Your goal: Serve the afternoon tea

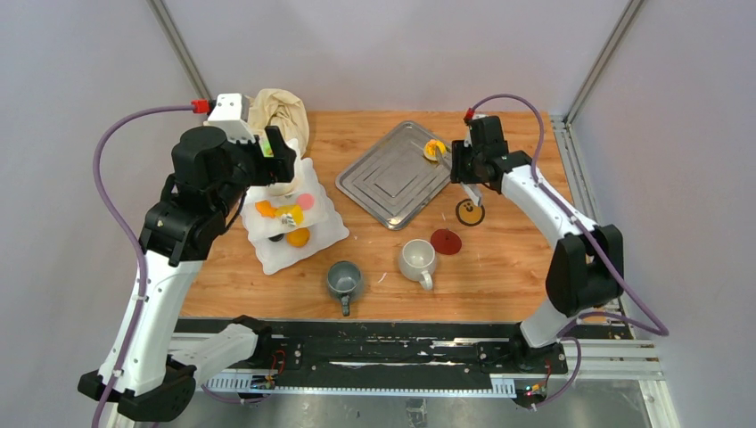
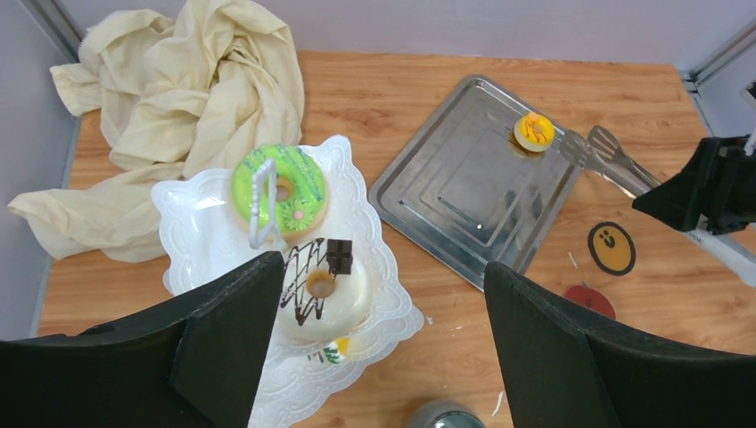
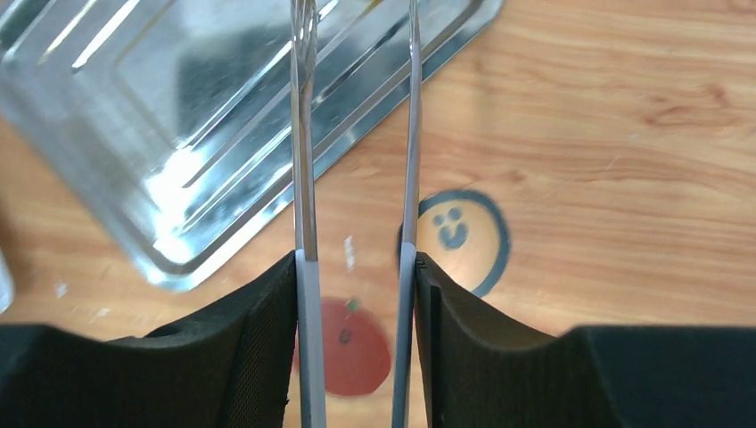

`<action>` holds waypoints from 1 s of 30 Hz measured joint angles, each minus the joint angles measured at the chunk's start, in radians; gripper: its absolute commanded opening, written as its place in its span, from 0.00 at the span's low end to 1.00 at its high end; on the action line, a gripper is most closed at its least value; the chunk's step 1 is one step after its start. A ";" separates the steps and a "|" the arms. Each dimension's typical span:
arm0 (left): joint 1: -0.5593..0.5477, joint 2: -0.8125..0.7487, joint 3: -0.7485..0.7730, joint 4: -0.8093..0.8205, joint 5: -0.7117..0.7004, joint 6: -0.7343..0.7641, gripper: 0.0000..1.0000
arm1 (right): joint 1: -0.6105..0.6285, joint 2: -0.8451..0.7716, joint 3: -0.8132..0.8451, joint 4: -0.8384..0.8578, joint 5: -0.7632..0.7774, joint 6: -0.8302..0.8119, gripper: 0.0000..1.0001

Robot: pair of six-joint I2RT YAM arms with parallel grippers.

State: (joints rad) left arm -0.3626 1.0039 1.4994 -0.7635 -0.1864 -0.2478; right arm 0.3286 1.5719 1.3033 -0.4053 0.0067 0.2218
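Pastries [image 2: 278,187] mostly sat on the white stand [image 2: 192,223]; one yellow pastry [image 2: 534,131], seemingly the last, lay on the steel tray [image 2: 464,192]. The right gripper [image 3: 357,276] clamped tongs [image 3: 304,134] just beside it; the left gripper [image 2: 383,348] hung wide above the stand.

Left pincer [image 2: 382,267] agape, right pincer [image 3: 357,263] tight on tongs [image 3: 303,134]

top external: high, from near edge, looks down over whole table [image 1: 508,259]. left wrist: raised, wide. right wrist: close, low. all share steel tray [image 1: 392,174].
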 measured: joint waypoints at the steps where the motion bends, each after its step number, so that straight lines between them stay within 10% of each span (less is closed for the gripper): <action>1: 0.000 0.000 0.000 0.000 0.000 0.000 0.87 | -0.012 0.034 0.021 0.001 0.011 -0.010 0.48; 30: 0.000 0.001 -0.020 0.008 0.000 0.001 0.87 | -0.172 0.314 0.172 0.117 -0.233 0.173 0.50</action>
State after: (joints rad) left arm -0.3626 1.0050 1.4796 -0.7559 -0.1864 -0.2466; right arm 0.1566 1.8854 1.4754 -0.2882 -0.2260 0.3950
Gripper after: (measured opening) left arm 0.870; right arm 0.498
